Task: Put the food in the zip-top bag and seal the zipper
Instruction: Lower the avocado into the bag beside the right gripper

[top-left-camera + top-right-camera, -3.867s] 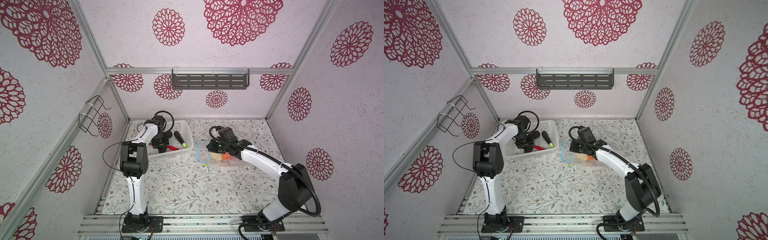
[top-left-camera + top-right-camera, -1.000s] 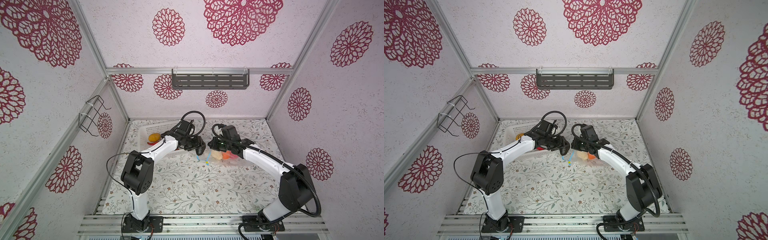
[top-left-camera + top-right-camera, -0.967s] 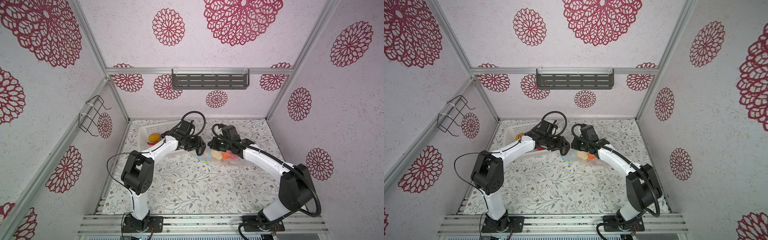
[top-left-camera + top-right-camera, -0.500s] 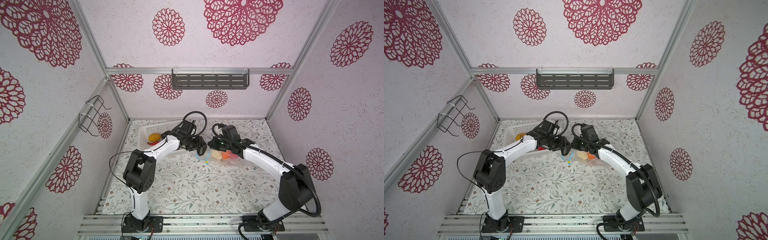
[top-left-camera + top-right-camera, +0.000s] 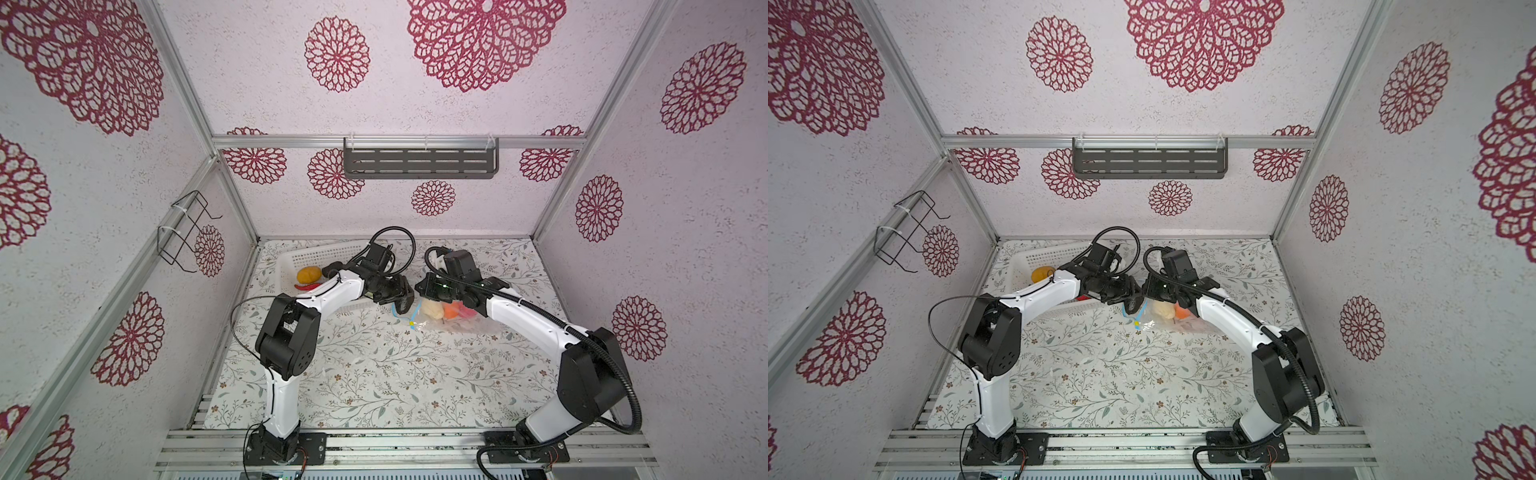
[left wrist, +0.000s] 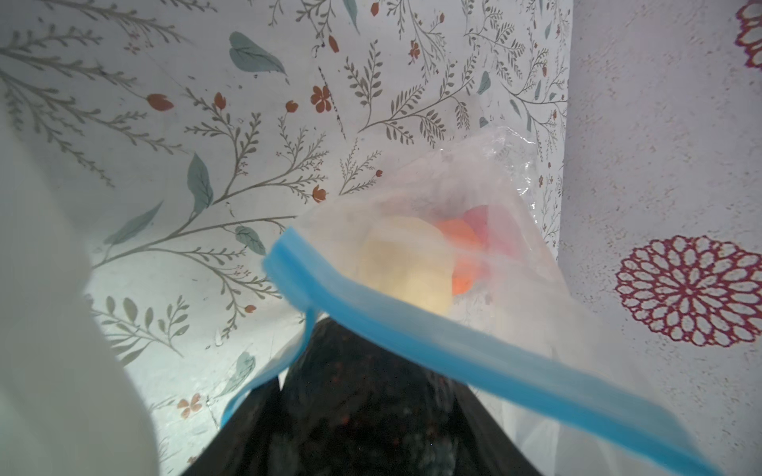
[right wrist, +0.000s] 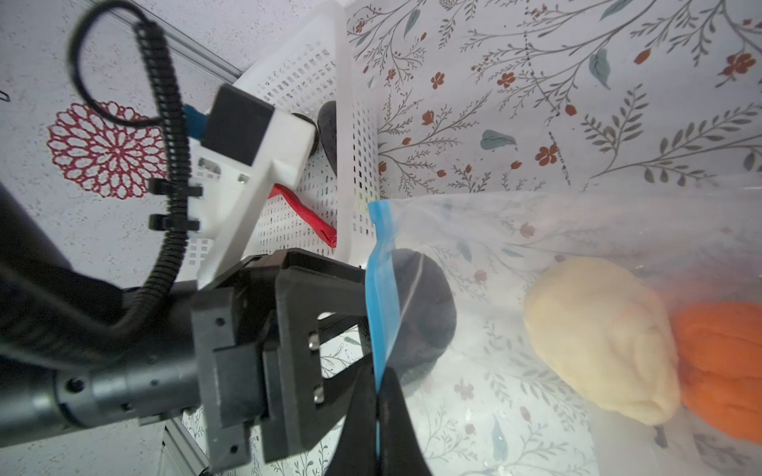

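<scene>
The clear zip-top bag point(image 5: 459, 322) point(image 7: 577, 230) lies on the floral table mat, right of the white basket. Inside it show a cream ball point(image 5: 432, 309) point(image 7: 598, 342), an orange piece point(image 5: 452, 309) point(image 7: 721, 362) and a pink-red ball point(image 6: 476, 218). My right gripper point(image 7: 377, 383) point(image 5: 419, 289) is shut on the blue zipper point(image 7: 381, 268) point(image 6: 453, 334) and holds the mouth up. The yellow slider point(image 5: 412, 323) hangs at the zipper's near end. My left gripper point(image 5: 405, 301) point(image 7: 358, 301) is shut on a black lump point(image 7: 424, 313) point(image 6: 363, 391), which sits just inside the mouth.
The white perforated basket point(image 5: 316, 253) point(image 7: 354, 123) stands at the back left. It holds a yellow-orange potato shape point(image 5: 308, 274), a red chilli point(image 7: 313, 218) and another black lump point(image 7: 328, 132). A grey shelf point(image 5: 419, 162) hangs on the back wall and a wire rack point(image 5: 187, 232) on the left wall.
The left arm has swung from the basket over to the bag's mouth, carrying the black lump. In the last second it edged slightly further in. The right arm kept its grip.
</scene>
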